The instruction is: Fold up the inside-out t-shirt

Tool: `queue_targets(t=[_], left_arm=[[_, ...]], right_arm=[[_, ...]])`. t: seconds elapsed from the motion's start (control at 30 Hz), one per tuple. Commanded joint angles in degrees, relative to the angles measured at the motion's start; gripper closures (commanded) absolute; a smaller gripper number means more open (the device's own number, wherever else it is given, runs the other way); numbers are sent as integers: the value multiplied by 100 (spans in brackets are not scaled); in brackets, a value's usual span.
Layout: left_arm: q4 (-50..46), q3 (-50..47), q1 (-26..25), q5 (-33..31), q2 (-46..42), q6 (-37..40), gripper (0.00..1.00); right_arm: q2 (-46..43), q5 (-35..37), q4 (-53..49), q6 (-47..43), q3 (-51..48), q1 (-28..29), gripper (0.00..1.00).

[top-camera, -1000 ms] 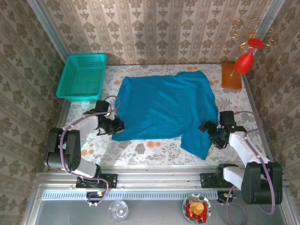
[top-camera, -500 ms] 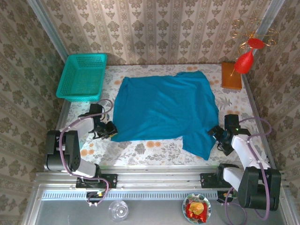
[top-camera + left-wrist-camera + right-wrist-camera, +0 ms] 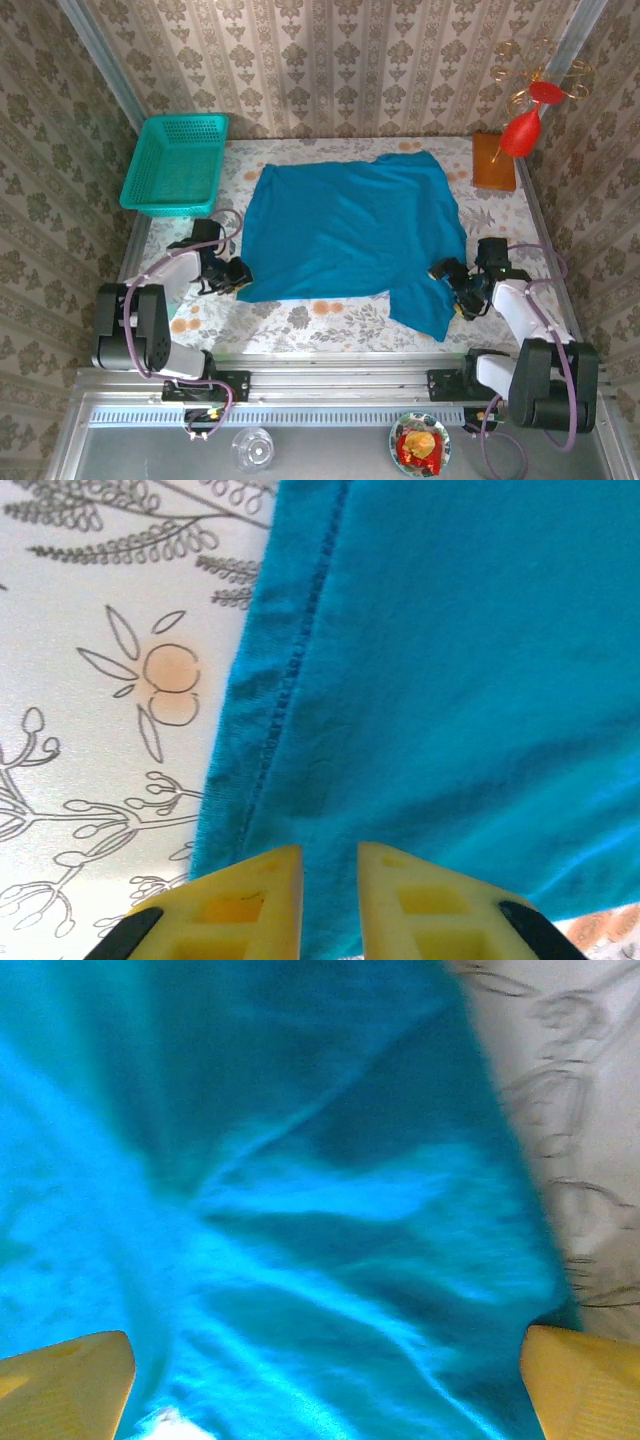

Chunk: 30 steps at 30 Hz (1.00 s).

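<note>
The left jaws stand almost closed with a slim gap between them, at the near-left corner of the inside-out t-shirt (image 3: 350, 225), beside its stitched hem (image 3: 285, 680). Whether they pinch cloth cannot be told. The right jaws gape wide over the t-shirt's near-right flap (image 3: 425, 305), probably lining up a matching corner hold. The t-shirt lies spread on the desk (image 3: 300, 318), not yet folded.

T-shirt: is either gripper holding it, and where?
Right gripper: nothing, wide open over the t-shirt. Left gripper: nearly closed at the near-left corner; grip cannot be told.
</note>
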Motion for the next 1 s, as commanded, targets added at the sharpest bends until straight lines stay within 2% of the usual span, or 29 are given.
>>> queue_targets(t=[0.0,0.13,0.3,0.37,0.47,0.63,0.77,0.9,0.97], left_arm=[[-152,-77,67,-150,110,-111,77],[-258,-155,185,-287,-51,-124,77],[-554,-44,228,-386,-424,-70,77],[-696,119,206,-444,-611,-57,76],[-848,391,134,-598,-750,36,73],[-775,904,-319,-378,-181,185,77],[-423,1150,-768,-156,454,111,81],[-19,931,-835,-210,895,-118,84],[16,765,-806,-303,989,-168,84]], right_arm=[[229,928,-569,111,162,-65,0],[363,1692,-1074,319,359,-199,0],[46,1851,-1400,217,580,-192,0],[-175,1585,-1347,5,624,-129,0],[-382,786,-1116,-260,719,57,4],[-26,-525,-132,-257,880,807,7],[872,-812,287,-405,1368,1396,9],[1789,-928,649,-318,1609,1676,9],[2076,-664,635,-206,1579,1677,9]])
